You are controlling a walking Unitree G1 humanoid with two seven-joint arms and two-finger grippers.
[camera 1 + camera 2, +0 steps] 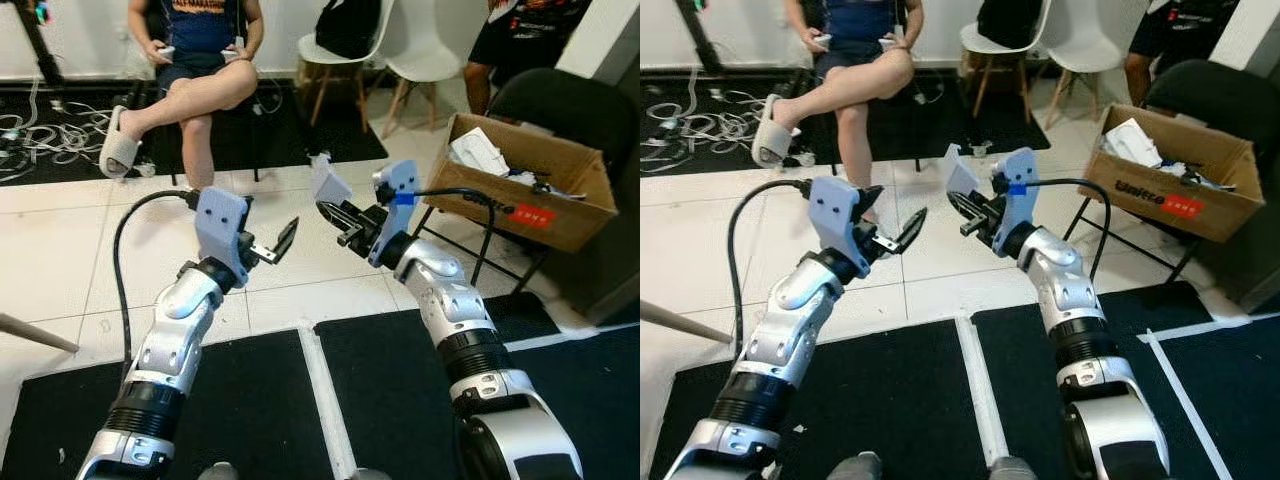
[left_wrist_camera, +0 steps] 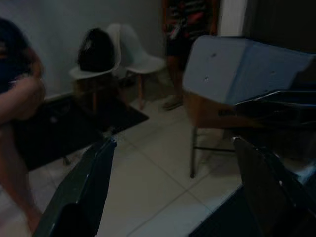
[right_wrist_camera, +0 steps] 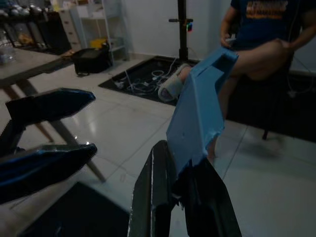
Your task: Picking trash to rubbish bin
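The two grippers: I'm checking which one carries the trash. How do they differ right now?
The right gripper is shut on a pale scrap of paper that sticks up from its fingers; the left gripper holds nothing. The left gripper's fingers are spread wide, as the left wrist view shows, while the right gripper's are pinched together. Both are raised over the tiled floor, fingers pointing toward each other.

We see person [image 1: 200,60] cut off above shoulders | second person [image 1: 500,40] cropped beyond right claw [image 1: 335,215] | box [image 1: 530,185] contents unclear
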